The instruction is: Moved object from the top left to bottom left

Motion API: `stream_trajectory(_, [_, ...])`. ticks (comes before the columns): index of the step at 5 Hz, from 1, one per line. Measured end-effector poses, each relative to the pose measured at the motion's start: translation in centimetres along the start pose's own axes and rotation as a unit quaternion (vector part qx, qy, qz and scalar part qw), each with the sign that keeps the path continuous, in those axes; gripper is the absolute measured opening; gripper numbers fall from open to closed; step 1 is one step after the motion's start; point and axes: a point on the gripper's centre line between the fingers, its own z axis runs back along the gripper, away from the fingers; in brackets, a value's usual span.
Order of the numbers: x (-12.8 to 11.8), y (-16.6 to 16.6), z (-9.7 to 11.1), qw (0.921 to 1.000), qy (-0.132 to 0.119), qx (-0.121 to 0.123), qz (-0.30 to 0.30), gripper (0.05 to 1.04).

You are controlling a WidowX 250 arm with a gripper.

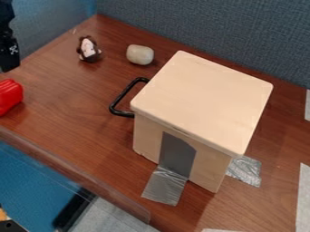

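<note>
gripper far left, can't tell if open or closed | red object nearer | sloppy swing could knock it off table tbh

This looks like a robotics lab, with a robot arm, taped-down box and fabric partition.

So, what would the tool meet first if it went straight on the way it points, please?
Probably the red thing, just below the tool in view, though depth is unclear; it might meet the table first.
</note>
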Motion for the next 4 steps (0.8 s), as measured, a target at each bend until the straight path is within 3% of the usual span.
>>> stream_trajectory(1, [-0.1, -0.3, -1.0, 0.9998, 0.009, -0.016, 0.005, 1.001])
stream_trajectory(2, [4.0, 0.5, -1.0, 0.9991, -0.017, -0.026, 0.029, 1.001])
stream_trajectory(4, [11.8, 0.7, -3.7, 0.9951, -0.024, -0.043, 0.085, 1.001])
